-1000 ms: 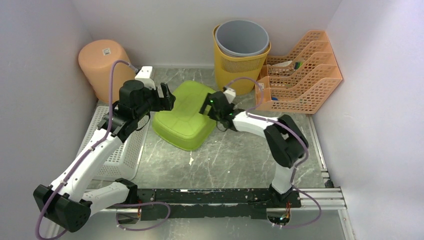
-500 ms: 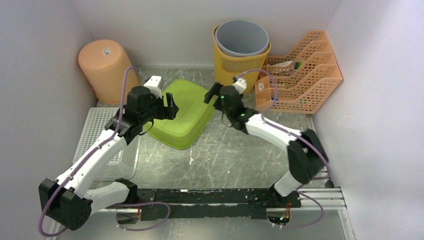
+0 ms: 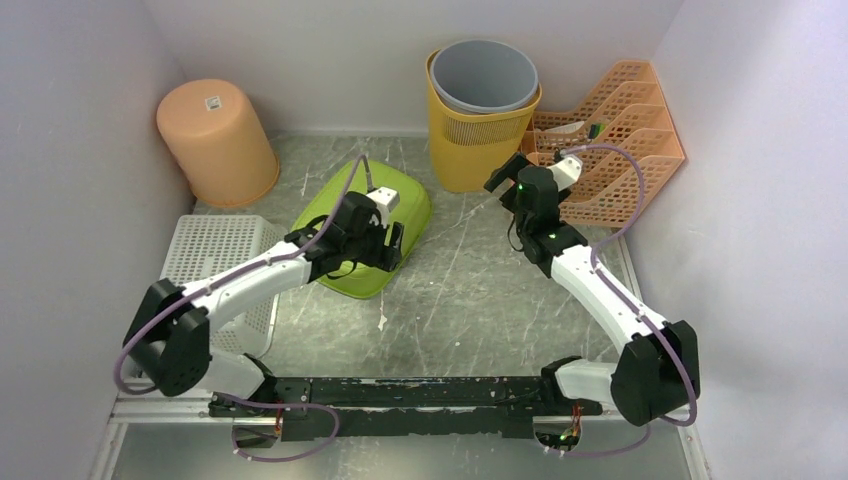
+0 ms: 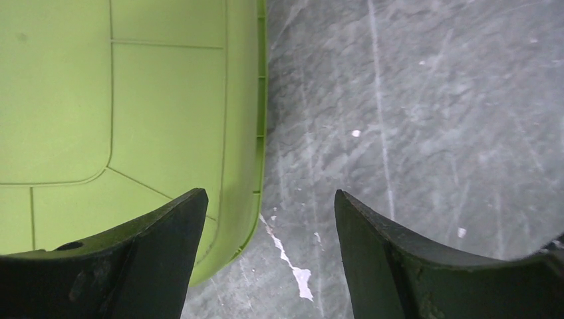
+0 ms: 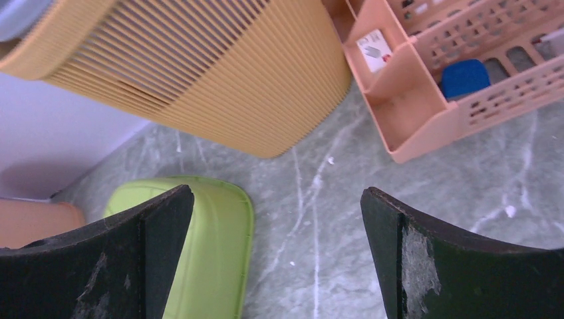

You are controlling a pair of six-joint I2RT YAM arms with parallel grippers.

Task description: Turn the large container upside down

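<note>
The large green container [image 3: 408,205] lies on the grey floor at the middle left, its ribbed bottom facing up. In the left wrist view its bottom [image 4: 100,100] fills the left half, rim against the floor. My left gripper [image 3: 392,243] hovers open and empty over its near right edge, jaws wide apart [image 4: 269,219]. My right gripper [image 3: 503,177] is open and empty, raised to the right of the container and apart from it. The right wrist view shows the container's corner [image 5: 213,246] at lower left, between wide jaws [image 5: 276,219].
A yellow slatted bin [image 3: 472,135] holding a grey bucket [image 3: 484,75] stands at the back. An orange file rack [image 3: 600,150] is at the back right, an upturned orange bucket [image 3: 215,140] at the back left, a white basket [image 3: 215,270] at the left.
The green container dropped flat onto the floor, bottom up. My left gripper moved right and down over its near edge. My right gripper rose and drew back to the right.
</note>
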